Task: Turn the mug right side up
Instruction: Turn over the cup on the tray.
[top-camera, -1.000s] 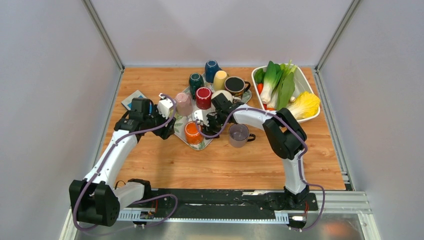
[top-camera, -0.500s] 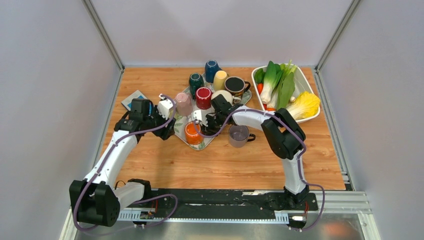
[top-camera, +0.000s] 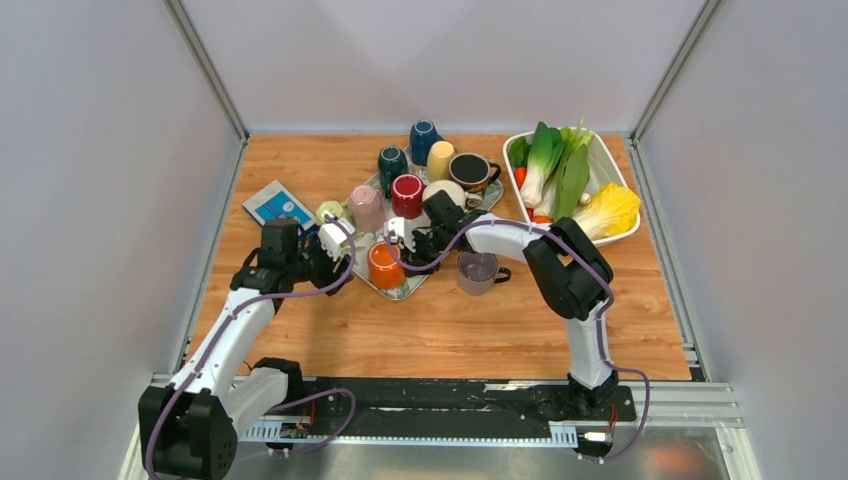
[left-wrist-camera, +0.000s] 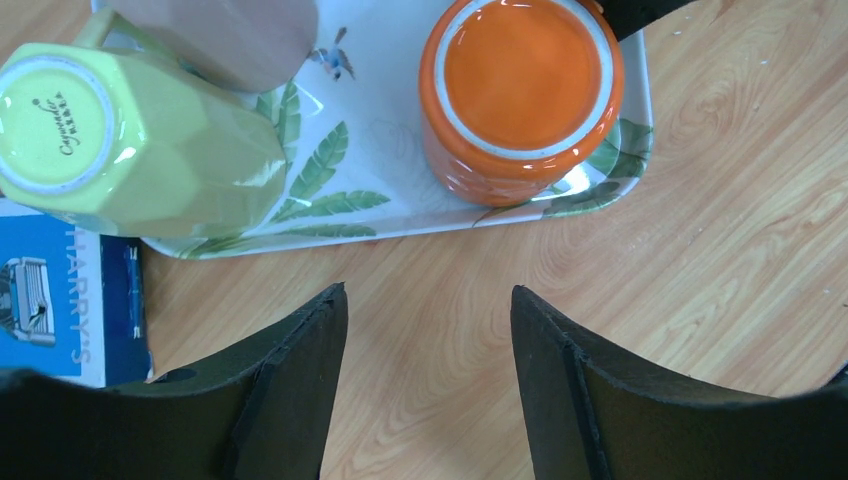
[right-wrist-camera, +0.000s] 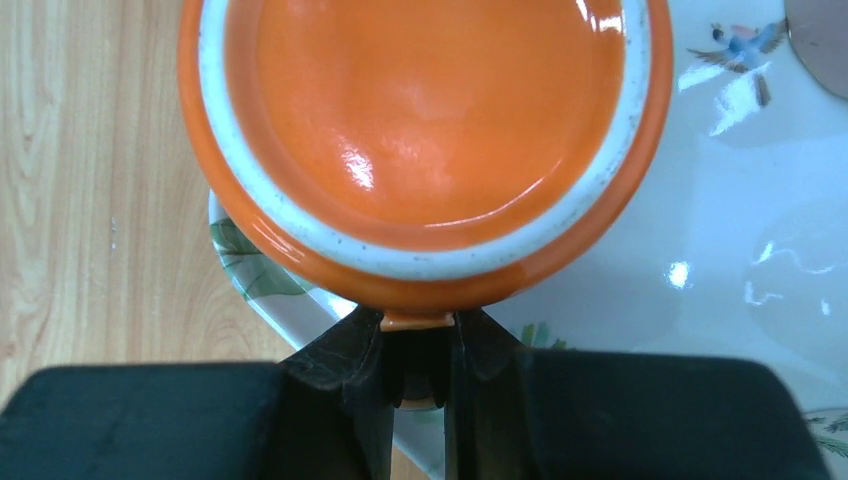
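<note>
The orange mug (right-wrist-camera: 430, 130) sits upside down on the tray (right-wrist-camera: 720, 200), not yet turned. The right gripper (right-wrist-camera: 418, 350) is clamped on its handle (right-wrist-camera: 417, 321). The left gripper (left-wrist-camera: 428, 335) hangs wide open, empty.

**Robot body.** Left arm (top-camera: 225, 330) and right arm (top-camera: 590, 340): white tubular links joined by black joint housings. A purple cable (top-camera: 330, 391) runs the length of each arm. Both black bases are bolted to a black mounting rail (top-camera: 450, 397). Left hand (left-wrist-camera: 428, 295) and right hand (right-wrist-camera: 417, 330): matte black, tapered fingers (left-wrist-camera: 290, 390).
</note>
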